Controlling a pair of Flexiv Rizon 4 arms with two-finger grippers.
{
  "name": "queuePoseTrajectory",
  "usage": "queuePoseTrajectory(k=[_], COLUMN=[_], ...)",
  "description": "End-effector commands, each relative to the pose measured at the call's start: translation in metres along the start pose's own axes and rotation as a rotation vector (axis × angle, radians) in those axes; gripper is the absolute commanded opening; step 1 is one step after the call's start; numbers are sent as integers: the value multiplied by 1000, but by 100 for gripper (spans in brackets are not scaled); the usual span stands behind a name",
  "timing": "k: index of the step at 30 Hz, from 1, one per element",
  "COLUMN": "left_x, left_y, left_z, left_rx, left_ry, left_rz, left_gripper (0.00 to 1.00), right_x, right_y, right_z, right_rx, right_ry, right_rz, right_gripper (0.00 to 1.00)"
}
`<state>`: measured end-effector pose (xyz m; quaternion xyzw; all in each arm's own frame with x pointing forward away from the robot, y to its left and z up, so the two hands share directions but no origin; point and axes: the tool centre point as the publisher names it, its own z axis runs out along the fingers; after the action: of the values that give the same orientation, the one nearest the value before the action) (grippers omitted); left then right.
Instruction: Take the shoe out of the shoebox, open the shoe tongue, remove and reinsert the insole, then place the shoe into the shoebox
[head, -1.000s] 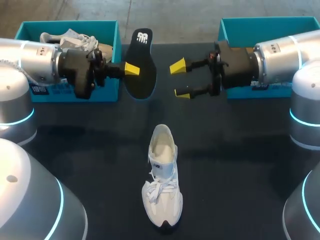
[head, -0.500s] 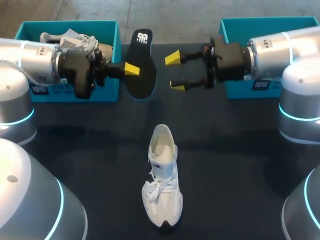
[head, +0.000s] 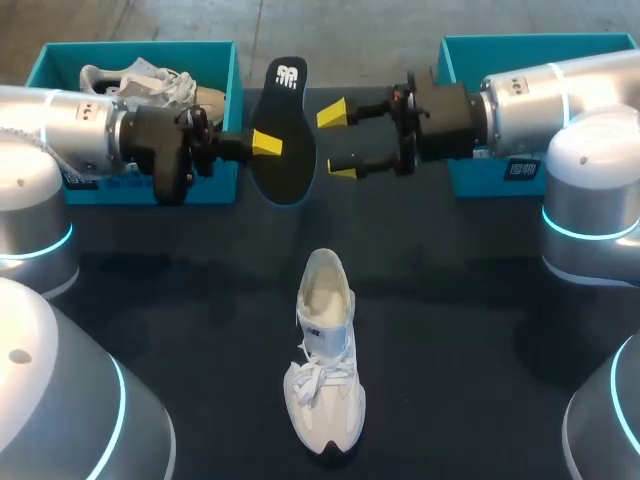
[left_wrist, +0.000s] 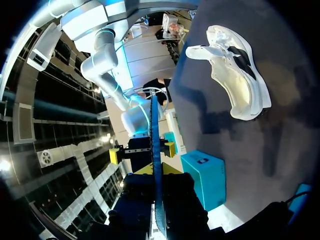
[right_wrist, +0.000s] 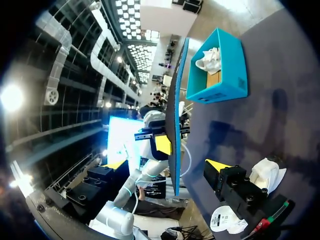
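My right arm (head: 540, 95) has moved in across the table (head: 480, 330) toward the middle, and it is now closer to the insole than it was a moment ago. My left arm (head: 90, 140) has hardly moved; it has only moved the insole a tiny bit sideways. The two blue boxes sit at the far side where they were. The left box (head: 225, 70) has another shoe (head: 150, 80) in it, and the right box (head: 470, 45) is partly hidden behind my right arm. The white shoe (head: 325, 350) lies on the table near me, well apart from both boxes, and it has not moved. It is open on top, and nothing dark shows inside it. The black insole (head: 283, 130) is up in the air between the boxes, lying about flat. My left gripper (head: 268, 145) is pinching the insole near the middle of its left side. My right gripper (head: 338, 142) has its fingers spread wide. It is just beside the insole and not touching it. I think my right gripper is coming to take the insole. After that the insole must go back into the shoe, and then the shoe goes into a box.
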<state>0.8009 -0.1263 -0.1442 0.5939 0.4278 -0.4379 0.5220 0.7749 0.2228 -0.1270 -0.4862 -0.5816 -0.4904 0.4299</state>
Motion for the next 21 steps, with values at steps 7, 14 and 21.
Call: queuePoseTrajectory(k=[7,14,21], left_x=[2,3,2], left_y=[-7,-8,-6], left_z=[9,11,13], left_rx=[-24,-25,-30], left_ry=[3,13,-1], left_rz=[19,21,8], left_gripper=[0,0,0], right_x=[-6,-5,-5], right_y=[-2,-3,-4], right_z=[14,14,15], right_rx=[-7,-20,-24], right_ry=[18,10,5], right_rz=[1,-5,-10], right_gripper=[66,62,49])
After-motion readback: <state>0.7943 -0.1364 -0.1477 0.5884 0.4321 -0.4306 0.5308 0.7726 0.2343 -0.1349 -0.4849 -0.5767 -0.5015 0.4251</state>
